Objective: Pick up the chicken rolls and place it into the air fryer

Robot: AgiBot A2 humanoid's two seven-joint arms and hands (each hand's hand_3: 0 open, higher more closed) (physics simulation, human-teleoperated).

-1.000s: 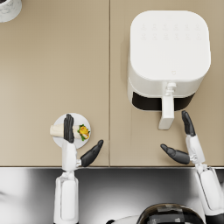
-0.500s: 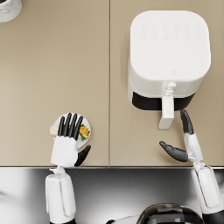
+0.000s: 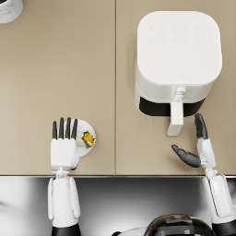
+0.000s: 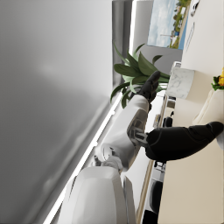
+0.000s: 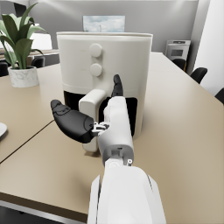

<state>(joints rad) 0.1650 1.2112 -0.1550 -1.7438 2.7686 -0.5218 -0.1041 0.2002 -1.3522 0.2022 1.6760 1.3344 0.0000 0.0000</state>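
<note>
The left hand [image 3: 64, 146] lies flat, fingers straight and spread, holding nothing, over the left part of a small white plate [image 3: 86, 138] low in the left of the head view. The chicken rolls [image 3: 87, 139] sit on that plate just beside the fingers. The right hand [image 3: 197, 148] is released too, thumb splayed wide, its fingers reaching up beside the air fryer's handle [image 3: 175, 118]. The white air fryer [image 3: 179, 55] stands in the upper right on a tan tabletop [image 3: 55, 69] split by a dark seam. A marbled pot [image 5: 24, 76] with a leafy plant [image 5: 17, 33] stands at the far left corner; dark office chairs [image 5: 197, 74] and grey walls lie beyond.
</note>
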